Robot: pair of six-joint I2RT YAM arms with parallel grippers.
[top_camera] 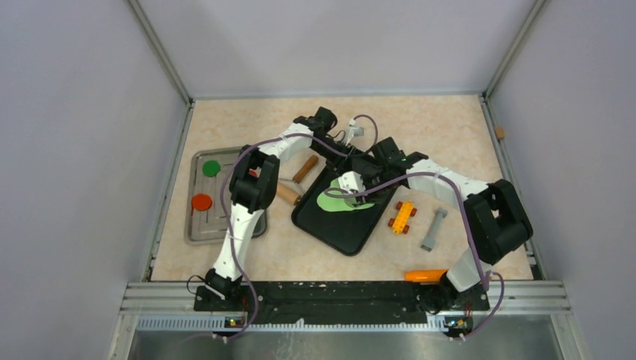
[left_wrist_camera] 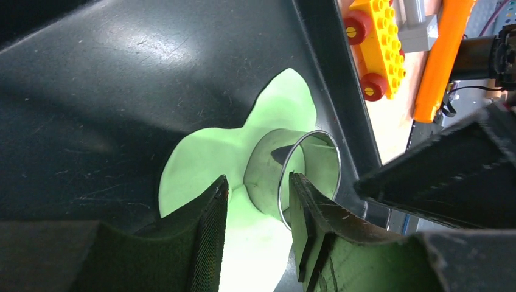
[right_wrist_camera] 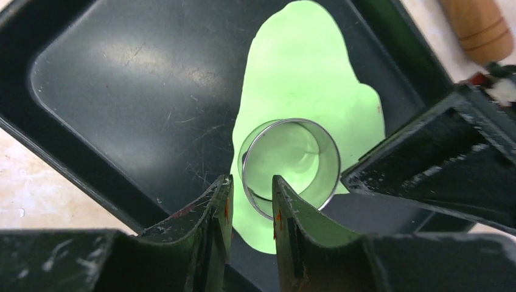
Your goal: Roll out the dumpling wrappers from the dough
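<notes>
Lime-green dough [right_wrist_camera: 298,67] lies flattened into a ragged sheet on the black tray [top_camera: 341,236] at mid-frame of the overhead view, with a steel ring cutter [left_wrist_camera: 268,164] standing on it. The right pincer [right_wrist_camera: 249,182] has its fingers partly open around the ring's near rim, not yet pinching the wall. The left pincer [left_wrist_camera: 255,188] is spread and straddles the opposite side; whether it touches is unclear. One green disc [top_camera: 211,168] sits on the grey tray [top_camera: 199,229] at left, above a red disc [top_camera: 202,202].

A clean cut likely means pressing the ring straight down and level, since in the right wrist view it stands just inside the sheet's ragged edge. Wider dough lies toward the top of that frame. The tray wall and both arms crowd the ring, so straight up looks the freest exit. A toy block car [top_camera: 403,217] lies on the worktop [top_camera: 420,127] right of the tray.
</notes>
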